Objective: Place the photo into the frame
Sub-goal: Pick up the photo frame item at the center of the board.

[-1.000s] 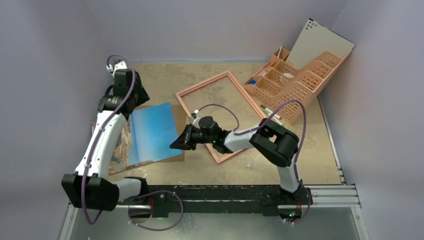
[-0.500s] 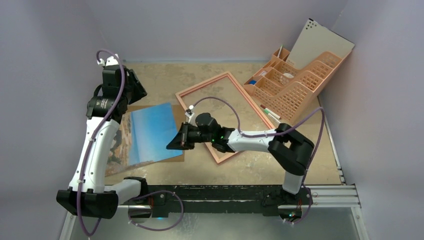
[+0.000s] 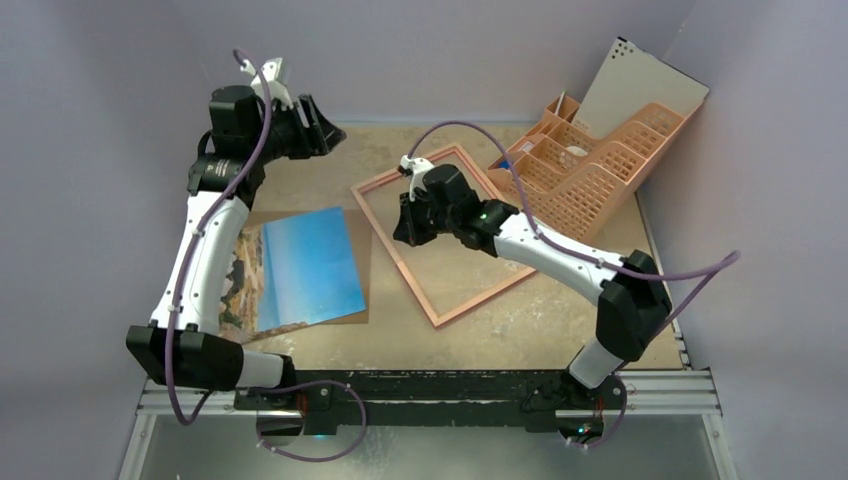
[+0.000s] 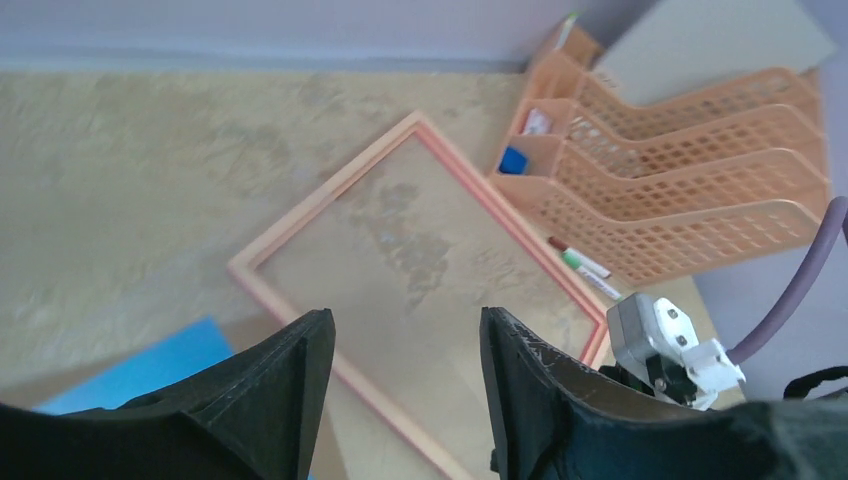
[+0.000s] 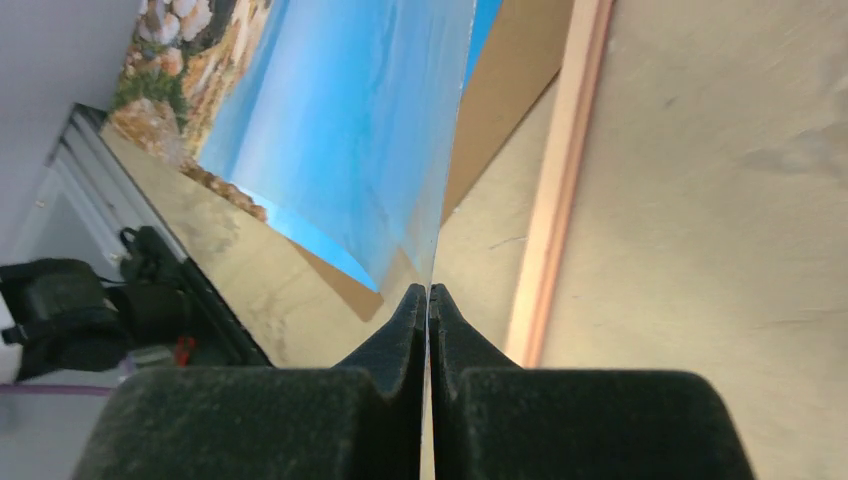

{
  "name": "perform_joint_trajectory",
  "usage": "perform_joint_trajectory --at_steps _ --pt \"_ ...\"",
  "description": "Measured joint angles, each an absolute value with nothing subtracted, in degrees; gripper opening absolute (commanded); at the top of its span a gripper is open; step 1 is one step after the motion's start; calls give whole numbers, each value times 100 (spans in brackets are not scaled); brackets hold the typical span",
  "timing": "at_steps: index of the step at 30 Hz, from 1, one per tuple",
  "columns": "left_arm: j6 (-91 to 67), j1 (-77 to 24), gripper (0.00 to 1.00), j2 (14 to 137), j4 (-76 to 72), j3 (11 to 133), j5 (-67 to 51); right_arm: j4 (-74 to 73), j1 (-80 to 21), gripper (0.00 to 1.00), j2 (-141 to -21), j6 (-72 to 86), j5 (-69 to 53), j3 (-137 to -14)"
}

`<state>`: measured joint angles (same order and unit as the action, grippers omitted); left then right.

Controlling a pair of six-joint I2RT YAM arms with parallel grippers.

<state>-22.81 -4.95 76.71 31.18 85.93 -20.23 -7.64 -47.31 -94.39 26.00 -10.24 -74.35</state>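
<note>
Glossy rectangular seascape photo [image 3: 305, 262], likely flimsy: pinch an edge. Left end effector [image 4: 405, 328] open; right end effector [image 5: 430, 293] closed, holding a thin clear sheet.

Left arm [image 3: 205, 260] and right arm [image 3: 560, 260]: white link shells between black joint housings, mounted on a black base rail [image 3: 430, 390] far behind the jaws. A purple cable [image 3: 690, 280] loops along each arm to a white-grey camera block [image 4: 670, 345] just behind the jaws. Left gripper [image 4: 405, 330]: black wedge-shaped fingers with scuffed inner faces. Right gripper [image 5: 428, 295]: black, grainy fingers tapering to thin tips. A green light [image 3: 483, 212] glows behind the right jaws.
</note>
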Motion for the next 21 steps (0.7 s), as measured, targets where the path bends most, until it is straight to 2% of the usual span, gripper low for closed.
perform_joint_trajectory --at_steps 3,7,9,15,21 --pt "-2058 -495 65 7979 2794 9122 -2663 -1168 -4637 0 -9177 1916 -856 -7690" --pt "-1691 -495 80 8097 2425 9544 -3190 -1575 -4460 0 -8910 1326 -851 -8034" --pt "-1509 -495 85 8062 2300 9557 -3312 -1802 -4348 0 -8873 1168 -851 -8228" --pt "-705 -495 86 7907 2001 9172 -3778 -2401 -4119 0 -8694 797 -812 -8368" --pt "174 -480 86 7828 1588 8315 -3673 -2696 -3986 0 -8211 598 -711 -8348"
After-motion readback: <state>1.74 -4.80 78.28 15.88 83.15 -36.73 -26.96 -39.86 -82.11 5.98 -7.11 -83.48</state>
